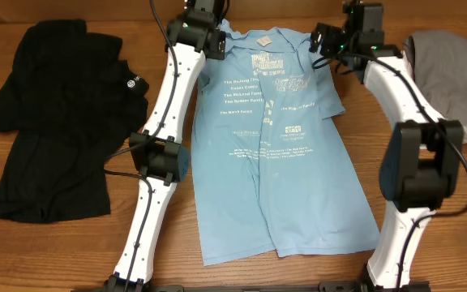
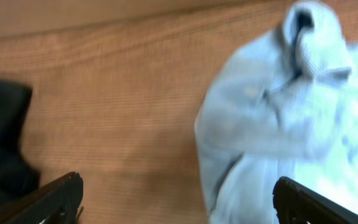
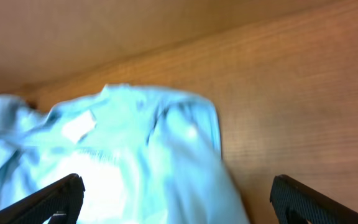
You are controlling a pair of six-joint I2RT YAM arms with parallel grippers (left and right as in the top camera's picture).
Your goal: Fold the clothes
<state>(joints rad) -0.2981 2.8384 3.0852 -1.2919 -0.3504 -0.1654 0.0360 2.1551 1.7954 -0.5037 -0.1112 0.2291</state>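
Observation:
The clothes are one light blue T-shirt point(image 1: 274, 154) lying flat along the middle of the table, white printed text facing up and collar at the far end. My left gripper point(image 1: 217, 47) hovers at the shirt's far left shoulder. In the left wrist view it point(image 2: 179, 200) is open, with bare wood under the left finger and bunched blue fabric point(image 2: 272, 106) under the right one. My right gripper point(image 1: 319, 40) sits at the far right shoulder. In the right wrist view it point(image 3: 178, 200) is open above the shirt's edge point(image 3: 142, 143), holding nothing.
A black shirt point(image 1: 59, 122) with a small white logo lies spread at the left of the table. A grey garment point(image 1: 452, 69) lies at the far right. Both white arms flank the blue shirt. Wooden table point(image 1: 428, 251) shows around the cloth.

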